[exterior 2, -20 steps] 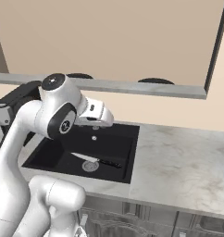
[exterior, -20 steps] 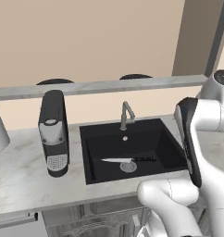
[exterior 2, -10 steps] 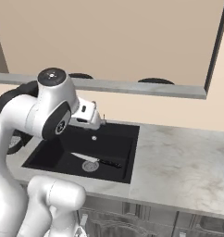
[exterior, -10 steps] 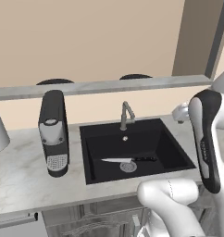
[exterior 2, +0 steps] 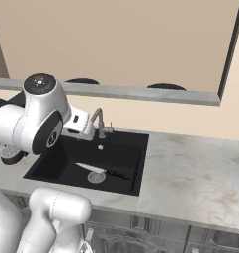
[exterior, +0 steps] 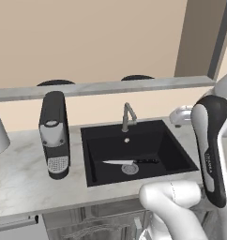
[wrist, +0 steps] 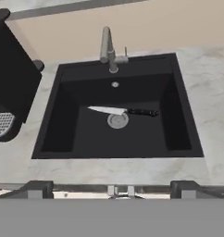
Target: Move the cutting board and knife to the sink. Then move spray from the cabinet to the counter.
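The knife lies flat on the floor of the black sink, its grey blade over the drain and its black handle pointing right. It also appears as the knife and the knife in the two base views. My gripper hangs open and empty above the sink's front edge, well above the knife, looking down into the basin. The marble counter runs around the sink. The cutting board and the spray are out of view.
A grey faucet stands at the back rim of the sink. A black coffee machine stands on the counter left of the basin. A dark edge of the wall opening rises at the upper right in the base views. My own arm stands by the sink's right edge.
The arm has swung, its upper link moving right in the left base view and the hand drawing left in the right base view. The knife has not moved and the gripper stays open.
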